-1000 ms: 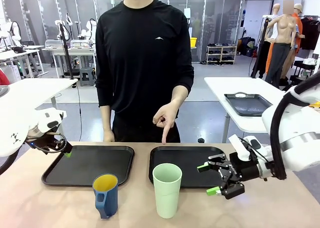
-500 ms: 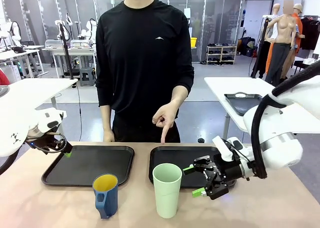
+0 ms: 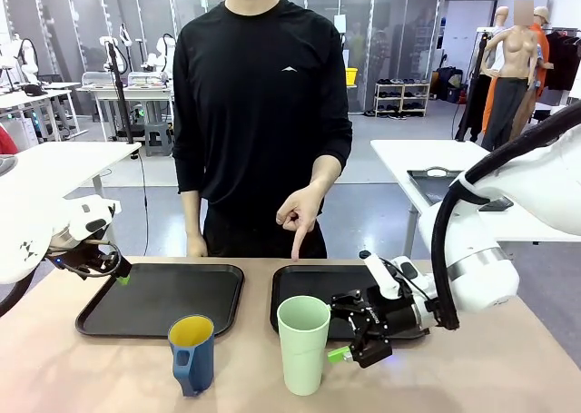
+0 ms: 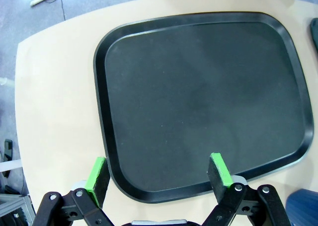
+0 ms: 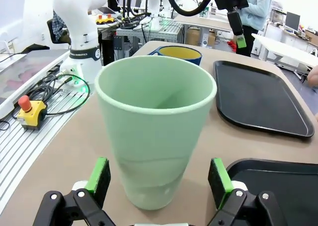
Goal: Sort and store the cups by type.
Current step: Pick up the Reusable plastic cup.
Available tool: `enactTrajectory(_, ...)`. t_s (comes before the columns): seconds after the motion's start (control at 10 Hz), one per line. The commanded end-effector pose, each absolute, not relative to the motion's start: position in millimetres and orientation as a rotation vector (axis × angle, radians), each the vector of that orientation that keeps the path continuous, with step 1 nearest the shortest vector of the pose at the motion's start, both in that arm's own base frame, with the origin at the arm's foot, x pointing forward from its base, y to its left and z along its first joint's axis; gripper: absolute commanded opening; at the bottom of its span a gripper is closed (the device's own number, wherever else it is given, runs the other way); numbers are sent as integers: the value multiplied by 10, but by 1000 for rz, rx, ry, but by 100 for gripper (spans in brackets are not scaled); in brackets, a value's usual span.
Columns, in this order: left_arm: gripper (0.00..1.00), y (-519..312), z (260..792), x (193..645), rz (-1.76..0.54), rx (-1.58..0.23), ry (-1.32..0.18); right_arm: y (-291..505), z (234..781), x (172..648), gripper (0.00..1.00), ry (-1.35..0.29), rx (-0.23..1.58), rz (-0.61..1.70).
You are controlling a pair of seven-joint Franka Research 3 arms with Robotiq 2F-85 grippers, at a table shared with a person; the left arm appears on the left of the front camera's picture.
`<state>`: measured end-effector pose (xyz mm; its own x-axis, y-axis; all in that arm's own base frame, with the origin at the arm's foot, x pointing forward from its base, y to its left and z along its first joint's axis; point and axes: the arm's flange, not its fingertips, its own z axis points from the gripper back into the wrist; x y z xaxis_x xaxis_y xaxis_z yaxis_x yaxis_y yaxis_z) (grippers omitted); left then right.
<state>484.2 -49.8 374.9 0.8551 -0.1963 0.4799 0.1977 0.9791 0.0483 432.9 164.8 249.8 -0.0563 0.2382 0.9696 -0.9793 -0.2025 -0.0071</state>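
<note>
The right end effector (image 3: 338, 327) is released, its green pads spread on either side of the mint tumbler (image 3: 302, 345) with a gap on each side. The tumbler stands upright on the table (image 3: 91, 368), just before the right tray's (image 3: 313, 284) near edge. The blue mug (image 3: 192, 354) stands beside it, apart, before the left tray (image 3: 162, 295). Both tray floors lie open. The left end effector (image 3: 118, 272) hangs released over the left tray's outer rim. A person's hand (image 3: 300, 215) points down at the right tray.

Tall handleless plastic tumbler (image 3: 303, 345): pale mint green, plain. Short handled mug (image 3: 193, 357): dark blue outside, yellow inside. Flat rectangular trays (image 3: 159, 299): black. Tabletop (image 3: 91, 368): light tan.
</note>
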Motion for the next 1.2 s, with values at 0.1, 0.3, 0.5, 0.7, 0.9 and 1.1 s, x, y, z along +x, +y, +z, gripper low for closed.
enactTrajectory(0.1, 100, -473, 3758, 4847, -207, -1, -506, 1842, 2404, 4418, 100, -993, 1163, 1469)
enactTrajectory(0.3, 100, -473, 3758, 4847, -207, -1, -506, 1916, 2381, 4435, 100, -1007, 1174, 1463)
enactTrajectory(0.5, 100, -473, 3758, 4847, -207, -1, -506, 1979, 2353, 4447, 100, -1012, 1193, 1462)
enactTrajectory(0.7, 100, -473, 3758, 4847, -207, -1, -506, 2007, 2316, 4440, 100, -1021, 1222, 1464)
enactTrajectory(0.9, 100, -473, 3758, 4847, -207, -1, -506, 2069, 2305, 4435, 100, -1033, 1252, 1475)
enactTrajectory(1.1, 100, -473, 3758, 4847, -207, -1, -506, 2149, 2274, 4433, 100, -1027, 1277, 1480)
